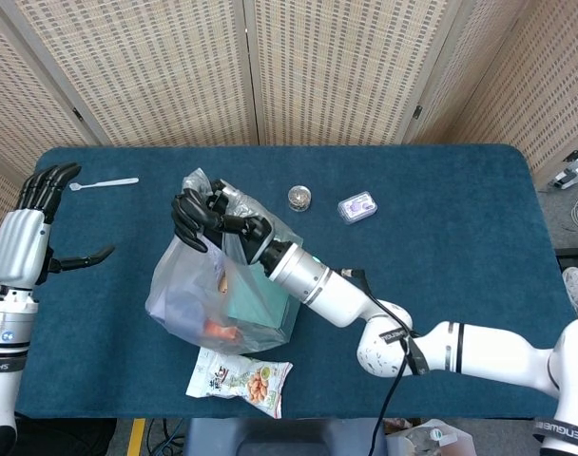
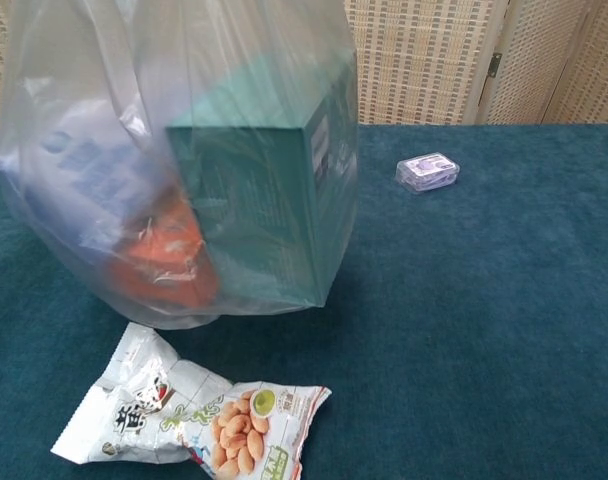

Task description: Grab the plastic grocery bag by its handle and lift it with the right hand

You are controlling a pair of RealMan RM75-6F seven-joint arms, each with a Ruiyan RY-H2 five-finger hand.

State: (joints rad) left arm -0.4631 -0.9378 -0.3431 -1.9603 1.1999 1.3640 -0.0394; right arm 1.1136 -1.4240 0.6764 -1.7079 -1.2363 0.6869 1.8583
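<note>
Table (image 1: 460, 247): blue cloth.
Grocery bag (image 2: 174, 170): hung centre-left, off the cloth as far as could be judged; teal box (image 2: 269, 205) inside.
Right hand (image 1: 205, 220): clenched on handle at bag's 12 o'clock.
Left hand (image 1: 28, 233): spread, empty, at 9 o'clock.
Advice: raise vertically, slowly; damp swing.

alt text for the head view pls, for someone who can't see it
The robot's right hand grips the handle of a clear plastic grocery bag holding a green box, above a blue table. A snack packet lies nearby; the left hand is open.
</note>
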